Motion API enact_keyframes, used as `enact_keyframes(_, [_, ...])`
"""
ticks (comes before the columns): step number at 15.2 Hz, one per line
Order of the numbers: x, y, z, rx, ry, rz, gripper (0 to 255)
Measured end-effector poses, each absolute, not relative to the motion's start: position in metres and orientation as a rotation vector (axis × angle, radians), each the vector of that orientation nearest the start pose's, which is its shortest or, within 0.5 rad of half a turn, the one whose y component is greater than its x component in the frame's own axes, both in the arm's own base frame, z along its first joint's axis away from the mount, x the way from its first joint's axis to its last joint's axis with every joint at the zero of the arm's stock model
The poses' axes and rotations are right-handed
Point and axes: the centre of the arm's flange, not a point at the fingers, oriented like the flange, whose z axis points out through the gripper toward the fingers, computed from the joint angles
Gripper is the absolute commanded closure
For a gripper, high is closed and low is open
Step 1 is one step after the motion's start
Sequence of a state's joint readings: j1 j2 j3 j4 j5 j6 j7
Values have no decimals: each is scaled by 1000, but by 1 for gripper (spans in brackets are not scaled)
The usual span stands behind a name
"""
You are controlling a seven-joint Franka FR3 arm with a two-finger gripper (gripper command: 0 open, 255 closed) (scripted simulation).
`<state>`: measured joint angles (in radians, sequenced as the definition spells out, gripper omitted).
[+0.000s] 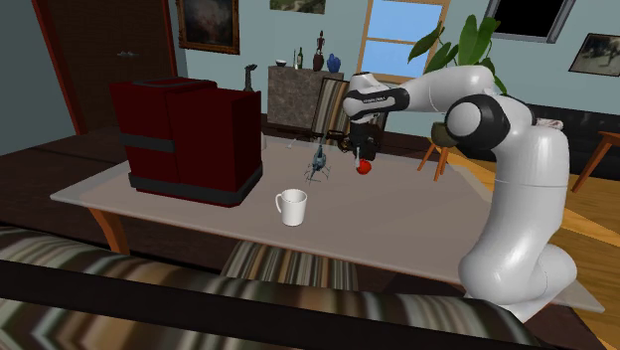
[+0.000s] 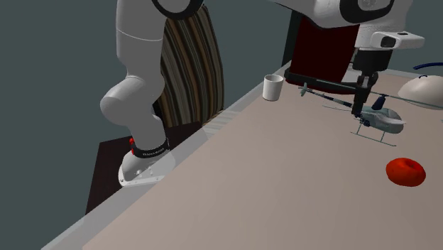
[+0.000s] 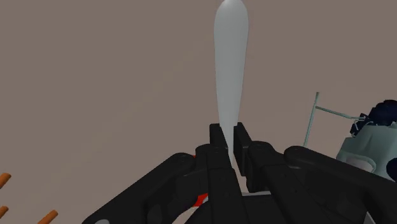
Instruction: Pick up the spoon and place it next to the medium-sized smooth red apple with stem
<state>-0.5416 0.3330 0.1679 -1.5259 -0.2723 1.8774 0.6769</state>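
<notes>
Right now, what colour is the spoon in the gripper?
Pale grey, no pattern. The spoon shows best in the wrist view, clasped by the gripper.

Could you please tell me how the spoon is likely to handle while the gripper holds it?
The spoon looks rigid: it juts straight out of the gripper without sagging. Pinched at one narrow end, it may pivot between the fingers if bumped. Its smooth, plain surface could probably slip under a light grip.

The white arm (image 1: 517,199) rises beside the bench (image 1: 397,214), folds at the elbow and reaches level over it, wrist bent downward (claw (image 3: 229,130) aimed at the surface), black fingers (image 3: 219,137) pinched on the spoon (image 3: 229,63) by its slim handle.
</notes>
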Motion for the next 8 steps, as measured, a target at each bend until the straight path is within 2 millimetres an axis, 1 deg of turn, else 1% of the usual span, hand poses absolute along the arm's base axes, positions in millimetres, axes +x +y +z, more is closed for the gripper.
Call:
enact_keyframes(2, [608,-280,466,-2947,1573,-91,255])
enact_keyframes(8, [610,-282,435,-2948,1573,-91,255])
